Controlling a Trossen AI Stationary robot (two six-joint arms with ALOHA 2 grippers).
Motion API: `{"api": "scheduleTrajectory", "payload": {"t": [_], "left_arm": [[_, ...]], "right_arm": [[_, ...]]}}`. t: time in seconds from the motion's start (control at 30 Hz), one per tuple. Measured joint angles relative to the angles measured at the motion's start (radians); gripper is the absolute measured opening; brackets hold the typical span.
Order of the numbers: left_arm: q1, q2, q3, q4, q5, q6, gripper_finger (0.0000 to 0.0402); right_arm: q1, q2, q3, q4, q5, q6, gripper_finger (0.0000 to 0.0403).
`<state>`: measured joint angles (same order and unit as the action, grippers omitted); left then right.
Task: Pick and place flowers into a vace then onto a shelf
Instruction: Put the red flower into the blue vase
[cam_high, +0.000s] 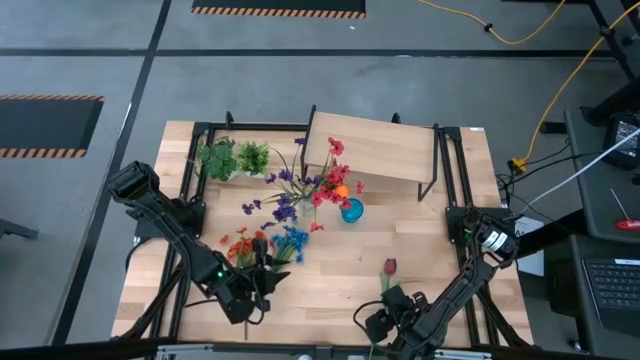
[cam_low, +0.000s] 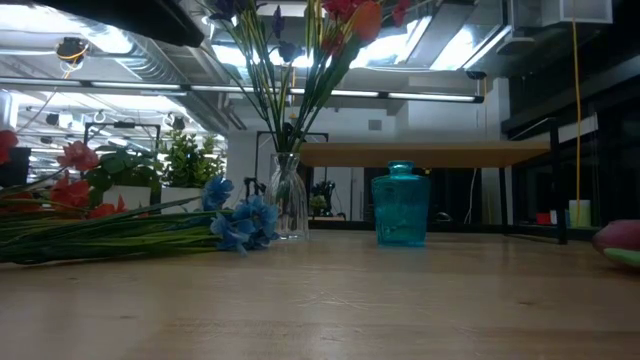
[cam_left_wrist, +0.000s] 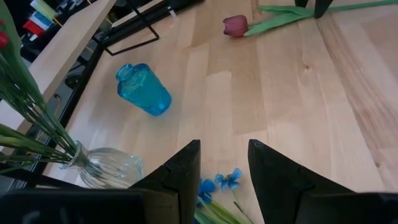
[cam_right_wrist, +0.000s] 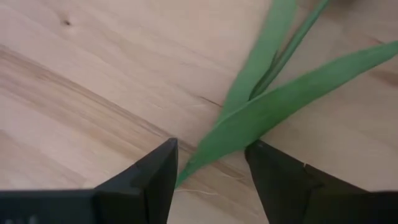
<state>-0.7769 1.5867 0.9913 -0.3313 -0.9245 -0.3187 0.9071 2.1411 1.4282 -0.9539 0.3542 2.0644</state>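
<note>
Two dark, matte, jointed arms, each ending in a gripper of two black wedge-shaped fingers (cam_left_wrist: 180, 177).

The dark two-finger left gripper (cam_left_wrist: 224, 180) is being held raised with fingers parted; the dark two-finger right gripper (cam_right_wrist: 211, 180) is likewise being held spread.
</note>
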Motion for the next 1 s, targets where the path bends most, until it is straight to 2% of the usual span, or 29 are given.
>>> {"api": "scheduleTrajectory", "payload": {"t": [0.2, 0.4, 0.67, 0.9, 1.0], "left_arm": [[0.000, 0.000, 0.000, 0.027, 0.001, 0.000, 0.0127], [0.000, 0.000, 0.000, 0.029, 0.003, -0.036, 0.0127], [0.000, 0.000, 0.000, 0.029, 0.036, -0.065, 0.0127], [0.000, -0.002, 0.000, 0.044, 0.063, -0.054, 0.0127], [0.000, -0.006, 0.009, 0.074, 0.063, 0.002, 0.0127]], "right_arm": [[-0.024, 0.001, 0.000, -0.014, -0.016, -0.003, 0.0182], [-0.062, 0.000, 0.000, -0.029, -0.086, -0.106, 0.0142], [-0.064, 0.000, 0.000, -0.053, -0.077, -0.206, 0.0088], [-0.065, -0.001, -0.001, -0.065, -0.057, -0.291, 0.0013], [-0.065, -0.013, -0.001, -0.066, -0.050, -0.315, 0.0009]]}}
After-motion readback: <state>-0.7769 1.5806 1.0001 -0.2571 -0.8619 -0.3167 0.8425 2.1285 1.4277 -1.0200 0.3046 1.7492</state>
